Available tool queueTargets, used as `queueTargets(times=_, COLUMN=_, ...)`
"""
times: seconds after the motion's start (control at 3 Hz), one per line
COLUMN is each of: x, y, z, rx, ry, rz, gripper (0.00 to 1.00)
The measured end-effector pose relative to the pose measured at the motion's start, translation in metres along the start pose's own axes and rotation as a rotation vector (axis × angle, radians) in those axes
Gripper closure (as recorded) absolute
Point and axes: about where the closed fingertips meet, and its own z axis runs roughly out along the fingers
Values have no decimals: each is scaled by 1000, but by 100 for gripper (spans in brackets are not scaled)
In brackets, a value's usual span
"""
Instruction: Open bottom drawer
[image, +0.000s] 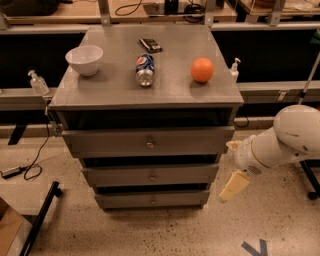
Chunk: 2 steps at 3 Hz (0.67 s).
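Observation:
The bottom drawer (150, 199) is the lowest and narrowest of three grey drawers in the cabinet, with a tiny round knob (153, 201) at its centre. It looks shut, its front set back behind the drawer above. My gripper (233, 167) hangs from the white arm (290, 137) to the right of the cabinet, level with the middle and bottom drawers. Its two cream fingers stand apart, the lower finger (234, 186) pointing down and left. It is a short way from the cabinet's right side, touching nothing and holding nothing.
On the cabinet top (115, 87) are a white bowl (84, 59), a lying soda can (145, 69), an orange (202, 70) and a small dark object (150, 45). Sanitiser bottles (38, 83) stand on side rails. A black stand leg (40, 220) lies on the floor at left.

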Motion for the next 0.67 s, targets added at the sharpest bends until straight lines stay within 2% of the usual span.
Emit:
queueTargets(times=0.33, x=4, y=5, z=3, rx=19, ry=0, rz=25, gripper=0)
queueTargets(times=0.67, x=7, y=8, z=19, rx=42, ry=-3, rz=16, gripper=0)
